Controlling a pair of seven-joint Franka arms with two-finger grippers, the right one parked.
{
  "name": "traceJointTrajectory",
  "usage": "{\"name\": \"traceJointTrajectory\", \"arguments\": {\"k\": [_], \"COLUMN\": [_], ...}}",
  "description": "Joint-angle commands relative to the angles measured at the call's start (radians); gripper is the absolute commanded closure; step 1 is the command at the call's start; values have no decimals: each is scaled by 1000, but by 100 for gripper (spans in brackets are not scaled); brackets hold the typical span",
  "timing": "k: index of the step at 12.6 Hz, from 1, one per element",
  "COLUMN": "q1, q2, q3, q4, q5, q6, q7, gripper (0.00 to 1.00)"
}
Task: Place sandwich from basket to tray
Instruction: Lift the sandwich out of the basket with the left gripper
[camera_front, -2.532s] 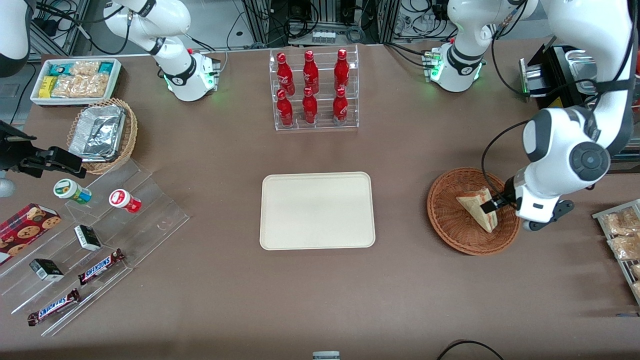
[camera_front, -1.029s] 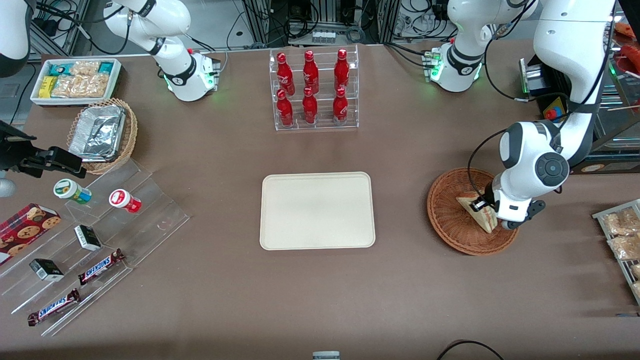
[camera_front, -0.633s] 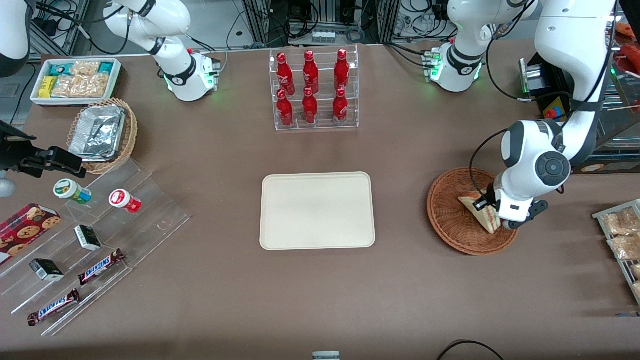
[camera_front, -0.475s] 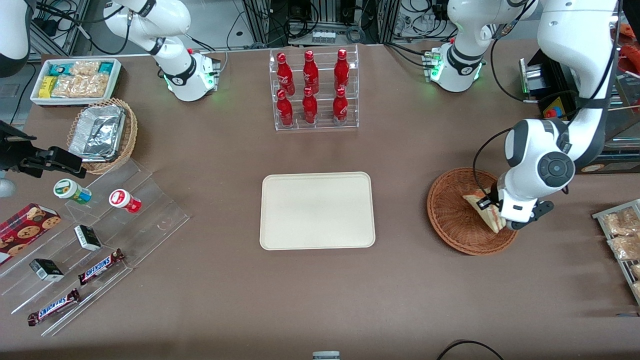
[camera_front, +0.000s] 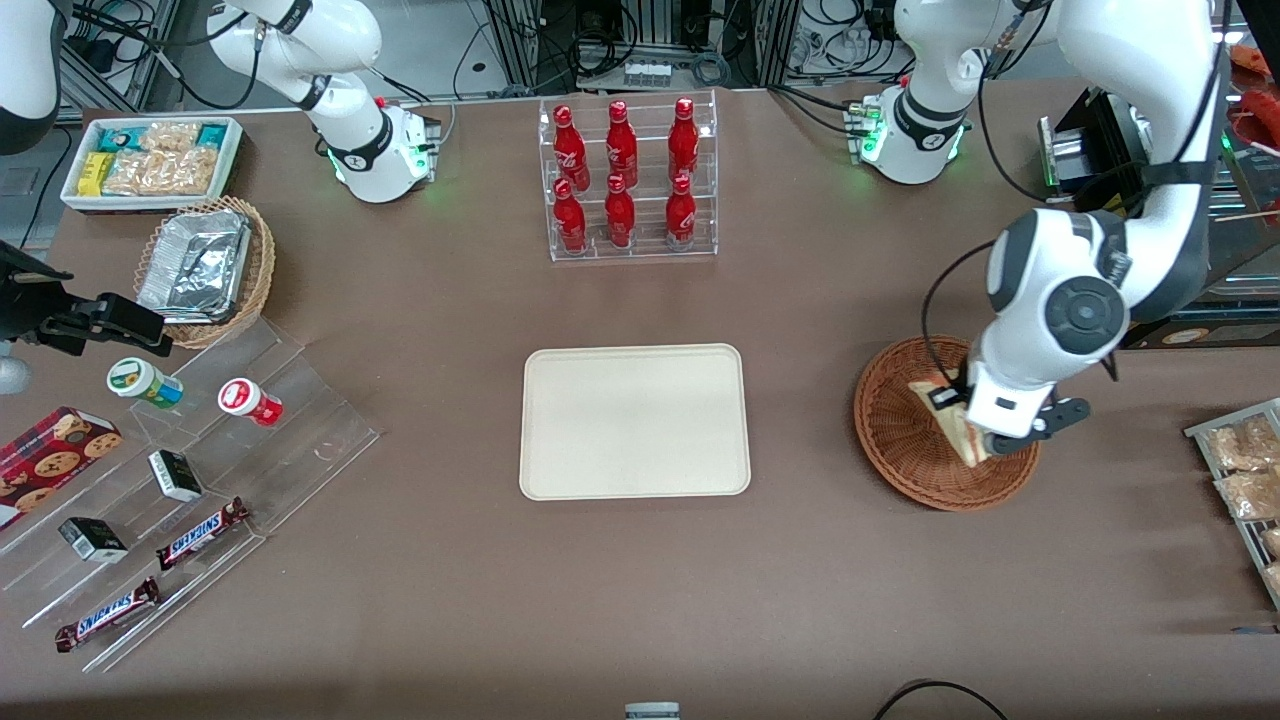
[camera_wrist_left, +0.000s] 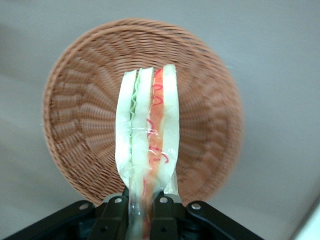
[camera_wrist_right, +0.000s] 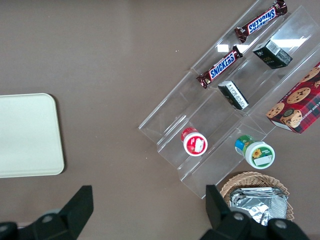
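The sandwich (camera_front: 957, 426) (camera_wrist_left: 147, 145), a wrapped wedge of pale bread with red, orange and green layers, is held above the reddish-brown wicker basket (camera_front: 900, 440) (camera_wrist_left: 80, 110). My left gripper (camera_front: 962, 412) (camera_wrist_left: 140, 212) is shut on the sandwich's narrow end, one black finger on each bread face. The basket lies underneath with nothing in it. The cream tray (camera_front: 634, 421) (camera_wrist_right: 27, 135) lies bare at the table's middle, apart from the basket, toward the parked arm.
A clear rack of red bottles (camera_front: 626, 180) stands farther from the front camera than the tray. Bagged snacks (camera_front: 1240, 470) lie at the working arm's table end. An acrylic stepped stand (camera_front: 200, 470) with bars, cups and boxes, a foil-filled wicker basket (camera_front: 205, 268) and a white bin (camera_front: 150, 160) sit toward the parked arm's end.
The gripper closed on the sandwich and lifted it out of the basket. Arm and sandwich have shifted a little toward the tray.
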Motion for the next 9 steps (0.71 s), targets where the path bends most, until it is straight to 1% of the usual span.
{"name": "traceJointTrajectory", "arguments": {"k": [1,3,5,6,7,9], "q1": [-106,-189,-264,-290,-306,-311], "q2": [14,38,86,106,127,170], "q3": [5,5,3,3,3,-23], "q4": [60,89,150,173,185,219], "q5": [10,7,4,-2,-20,-98], "q6": [-38,-32,-30,-30,-30,-30], "q7": [-6,-8,-2,33,85,179], "gripper": [100,100,100,100,100,100]}}
